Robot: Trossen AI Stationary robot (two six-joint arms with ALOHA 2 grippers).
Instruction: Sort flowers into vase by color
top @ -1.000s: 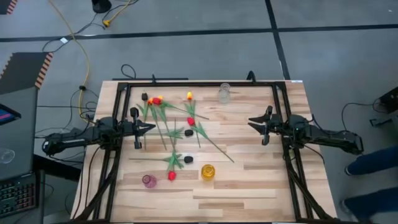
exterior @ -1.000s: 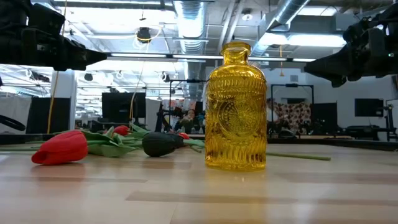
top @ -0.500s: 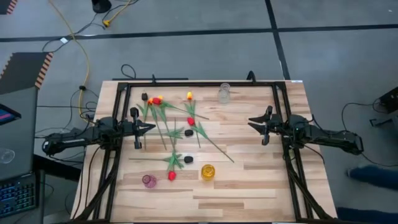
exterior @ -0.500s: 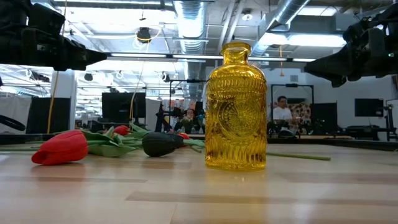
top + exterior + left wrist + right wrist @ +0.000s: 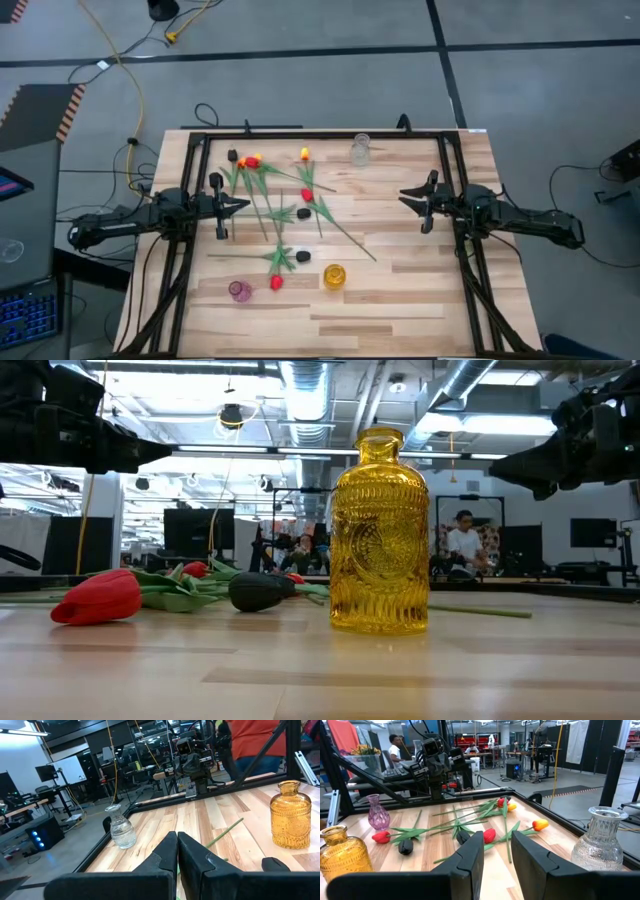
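Tulips [image 5: 285, 205] lie scattered flat across the left half of the wooden bench [image 5: 400, 300], thin green stems and long leaves crossing, with heads in red, yellow-orange and black. An amber glass vase [image 5: 334, 276] stands upright near the front edge, a pink vase [image 5: 239, 291] to its left, a clear vase [image 5: 361, 149] at the back. The left gripper [image 5: 243, 203] hovers beside the flowers, its jaws closed together and empty. The right gripper [image 5: 405, 197] hangs well apart from them, jaws slightly parted, holding nothing
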